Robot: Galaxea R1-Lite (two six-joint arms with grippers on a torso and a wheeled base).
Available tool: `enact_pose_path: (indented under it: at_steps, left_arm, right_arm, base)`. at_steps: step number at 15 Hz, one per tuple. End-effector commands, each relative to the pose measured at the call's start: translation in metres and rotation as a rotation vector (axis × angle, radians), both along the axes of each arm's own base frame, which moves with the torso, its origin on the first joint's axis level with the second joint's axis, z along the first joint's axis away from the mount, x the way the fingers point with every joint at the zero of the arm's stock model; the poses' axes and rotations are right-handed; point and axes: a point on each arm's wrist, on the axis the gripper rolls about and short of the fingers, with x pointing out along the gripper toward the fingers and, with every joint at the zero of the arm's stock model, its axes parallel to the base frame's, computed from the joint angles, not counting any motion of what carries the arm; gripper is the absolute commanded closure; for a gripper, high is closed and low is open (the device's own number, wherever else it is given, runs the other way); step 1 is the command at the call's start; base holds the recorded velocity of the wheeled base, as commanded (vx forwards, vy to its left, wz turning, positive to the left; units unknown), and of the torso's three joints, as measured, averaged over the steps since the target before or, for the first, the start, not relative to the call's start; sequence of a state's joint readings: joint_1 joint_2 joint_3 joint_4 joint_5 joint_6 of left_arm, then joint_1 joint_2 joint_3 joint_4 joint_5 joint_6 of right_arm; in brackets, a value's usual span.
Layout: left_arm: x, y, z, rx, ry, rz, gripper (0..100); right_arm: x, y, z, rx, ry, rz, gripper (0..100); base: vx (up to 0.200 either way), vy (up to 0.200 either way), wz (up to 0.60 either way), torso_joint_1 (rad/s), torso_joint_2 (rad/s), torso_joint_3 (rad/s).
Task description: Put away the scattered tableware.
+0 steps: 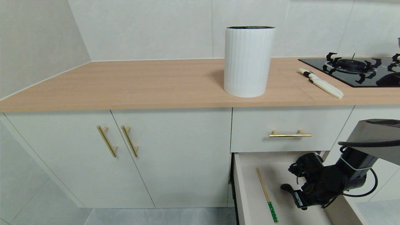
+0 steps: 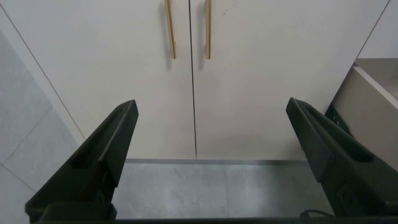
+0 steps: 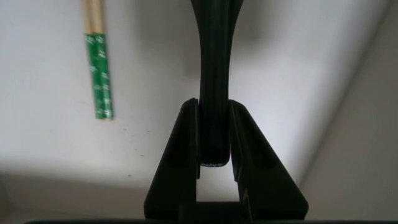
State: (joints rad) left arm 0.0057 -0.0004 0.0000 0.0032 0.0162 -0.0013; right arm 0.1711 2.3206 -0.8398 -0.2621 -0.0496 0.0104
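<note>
chopsticks (image 1: 266,195): tan, green patterned ends | utensil (image 3: 213,74): black | holder (image 1: 249,61): white, ribbed | countertop (image 1: 140,84): wood-grain | handles (image 1: 290,135): gold

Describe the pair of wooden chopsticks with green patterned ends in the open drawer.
The wooden chopsticks with green patterned ends lie flat, side by side, on the floor of the open pale drawer, near its left wall, green ends toward its pulled-out front. Only the floor touches them; the right gripper is apart.

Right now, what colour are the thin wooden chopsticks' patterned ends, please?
Green chopstick ends; clearest in the right wrist view.
</note>
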Motion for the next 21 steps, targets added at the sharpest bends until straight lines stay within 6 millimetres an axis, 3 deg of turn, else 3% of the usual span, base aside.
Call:
enact_pose_path:
  at_steps: [1, 8, 9, 21]
  left_arm:
    - [0.0, 0.0, 0.0, 0.0, 0.0, 0.001, 0]
    - [0.0, 0.0, 0.0, 0.0, 0.0, 0.001, 0]
    - [0.0, 0.0, 0.0, 0.0, 0.0, 0.001, 0]
    - [0.0, 0.0, 0.0, 0.0, 0.0, 0.001, 0]
  right_arm:
    - [-0.001, 0.0046, -0.0049, -0.027, 0.007, 0.007, 100]
    - [0.0002, 0.0043, -0.0102, -0.086, -0.017, -0.017, 100]
    - [0.0002, 0.0043, -0.0107, -0.086, -0.015, -0.017, 0]
    - [-0.0006, 0.0037, -0.0073, -0.078, -0.023, -0.031, 0]
  base:
    - [0.0, 0.0, 0.0, 0.0, 0.0, 0.0]
    - [0.0, 0.0, 0.0, 0.0, 0.0, 0.0]
    - [0.0, 0.0, 0.0, 0.0, 0.0, 0.0]
    - [0.0, 0.0, 0.0, 0.0, 0.0, 0.0]
